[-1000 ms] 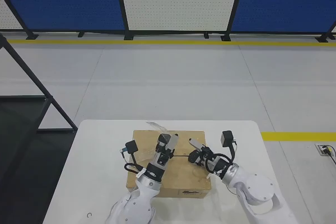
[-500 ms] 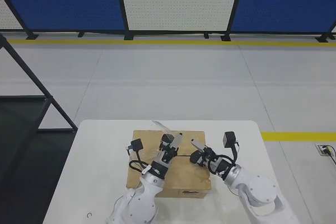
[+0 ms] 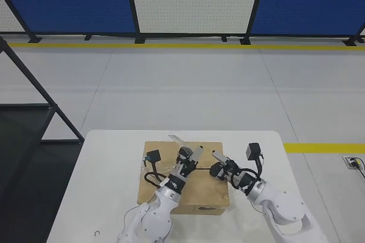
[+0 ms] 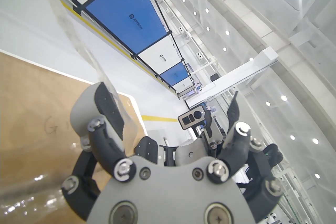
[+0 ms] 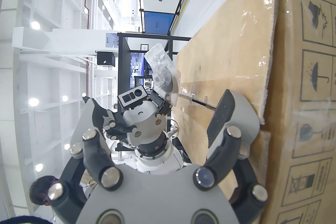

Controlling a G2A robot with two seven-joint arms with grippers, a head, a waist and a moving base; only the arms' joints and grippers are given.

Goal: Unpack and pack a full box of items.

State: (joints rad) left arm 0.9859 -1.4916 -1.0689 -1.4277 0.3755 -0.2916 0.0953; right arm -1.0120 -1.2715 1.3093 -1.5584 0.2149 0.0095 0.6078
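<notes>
A brown cardboard box (image 3: 204,194) lies flaps shut on the white table (image 3: 103,182). Both grippers hover over its top, close together. My left gripper (image 3: 192,152) is open, and a strip of clear tape (image 3: 175,138) clings to one finger and trails toward the box's far edge. In the left wrist view the tape (image 4: 68,33) runs up from that finger pad (image 4: 109,107) of the left gripper (image 4: 168,96), over the box (image 4: 39,104). My right gripper (image 3: 216,164) (image 5: 157,99) is open, one finger against the box's (image 5: 236,38) top flap near its edge. Beyond it, the left gripper (image 5: 131,96) carries crumpled tape (image 5: 160,64).
The box's centre seam (image 5: 194,101) shows a dark slit between the flaps. A small ring (image 3: 96,232) lies near the table's front left. A black metal frame (image 3: 24,91) stands left of the table. Bare table surrounds the box.
My left gripper has shifted right across the box top toward the right gripper, carrying the tape strip along. The right gripper has edged slightly right.
</notes>
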